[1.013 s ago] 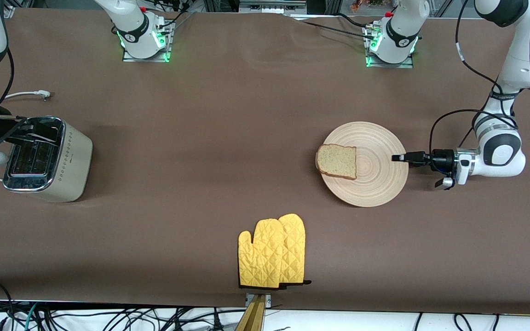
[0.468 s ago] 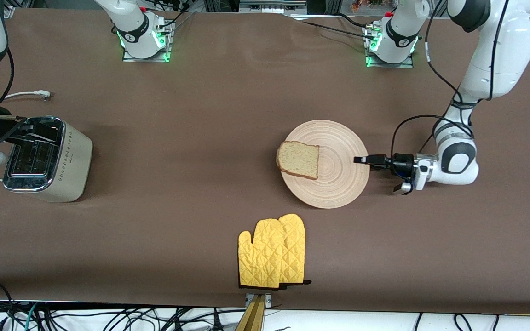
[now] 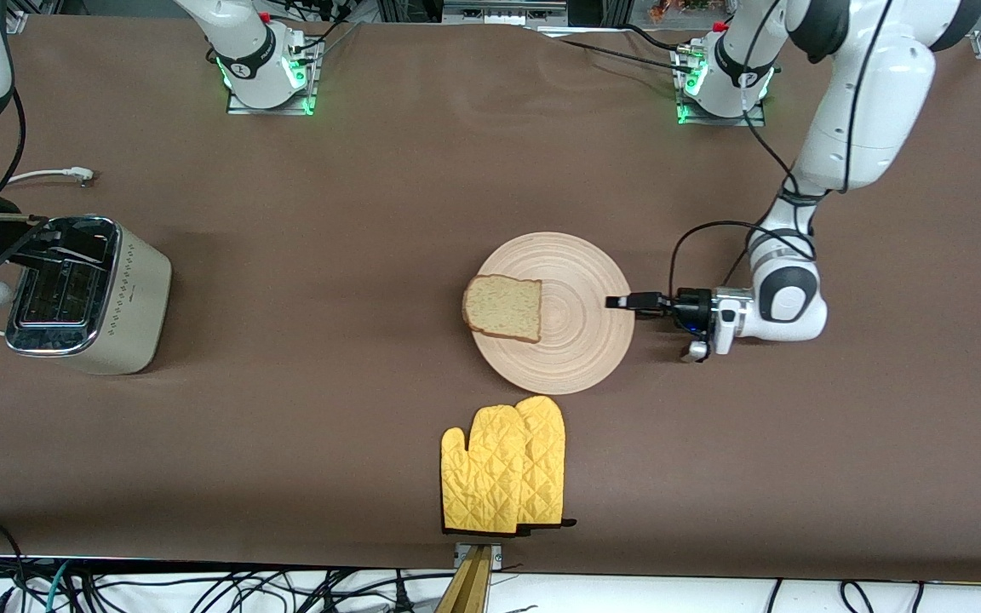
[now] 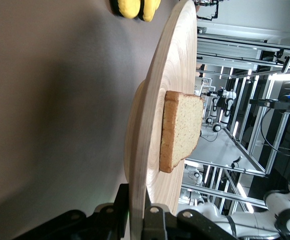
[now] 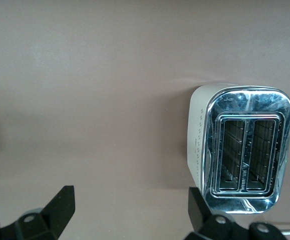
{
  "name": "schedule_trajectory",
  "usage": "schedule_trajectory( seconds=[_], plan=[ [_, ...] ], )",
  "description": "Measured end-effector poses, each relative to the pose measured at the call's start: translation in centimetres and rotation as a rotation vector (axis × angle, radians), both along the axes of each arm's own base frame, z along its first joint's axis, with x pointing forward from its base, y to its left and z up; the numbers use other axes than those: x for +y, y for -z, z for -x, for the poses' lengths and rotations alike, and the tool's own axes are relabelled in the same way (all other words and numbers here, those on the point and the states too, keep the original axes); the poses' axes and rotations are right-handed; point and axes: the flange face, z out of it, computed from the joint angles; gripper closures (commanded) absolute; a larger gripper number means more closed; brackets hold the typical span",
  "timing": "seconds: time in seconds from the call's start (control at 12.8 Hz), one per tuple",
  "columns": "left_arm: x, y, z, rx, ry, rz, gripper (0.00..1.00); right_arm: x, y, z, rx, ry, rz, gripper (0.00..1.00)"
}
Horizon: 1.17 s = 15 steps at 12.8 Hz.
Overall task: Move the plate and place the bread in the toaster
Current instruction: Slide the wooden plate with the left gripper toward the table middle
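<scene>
Now left pincer (image 3: 620, 301) clamping plate (image 3: 576, 358) rim, oven mitts (image 3: 503, 466) just beside

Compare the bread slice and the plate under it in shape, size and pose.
The squarish tan bread slice with brown crust has straight edges; the round light wooden plate with ring grooves is circular. The plate is far wider than the bread slice. The bread slice sits off-centre, overhanging the plate's rim toward the right arm's end; the plate's rim at the other end is clamped by the left gripper. Both are flat and pale brown.
</scene>
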Motion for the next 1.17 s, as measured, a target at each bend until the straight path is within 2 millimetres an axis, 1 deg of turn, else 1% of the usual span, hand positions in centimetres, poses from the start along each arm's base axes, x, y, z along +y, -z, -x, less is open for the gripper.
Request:
schedule_trajectory(
  seconds=[0.16, 0.31, 0.39, 0.47, 0.62, 0.94, 1.09, 1.17],
  plan=[
    [-3.9, 0.5, 0.5, -0.001, -0.022, -0.014, 1.0, 0.0, 0.0, 0.0, 0.0, 0.0, 0.0, 0.0],
    [-7.7, 1.7, 1.5, 0.013, -0.056, -0.018, 1.0, 0.0, 0.0, 0.0, 0.0, 0.001, 0.0, 0.0],
    [-9.2, 2.5, 2.2, 0.021, -0.068, -0.021, 1.0, -0.1, 0.0, 0.0, 0.0, 0.001, 0.0, 0.0],
    [-10.1, 2.4, 2.3, 0.016, -0.076, -0.019, 1.0, -0.1, 0.0, 0.0, 0.0, 0.001, 0.0, 0.0],
    [-11.0, 2.4, 2.5, 0.01, -0.074, -0.024, 1.0, -0.1, 0.0, 0.0, 0.0, 0.001, 0.0, 0.0],
    [-11.0, 2.4, 2.5, 0.01, -0.073, -0.024, 1.0, -0.1, 0.1, 0.0, 0.002, 0.001, 0.0, 0.0],
    [-10.6, 2.3, 2.3, 0.006, -0.071, -0.032, 1.0, -0.1, 0.2, 0.0, 0.003, 0.001, 0.0, 0.0],
    [-9.9, 2.1, 1.9, 0.005, -0.055, -0.053, 1.0, -0.1, 0.2, 0.0, 0.003, 0.001, 0.0, 0.0]
  ],
)
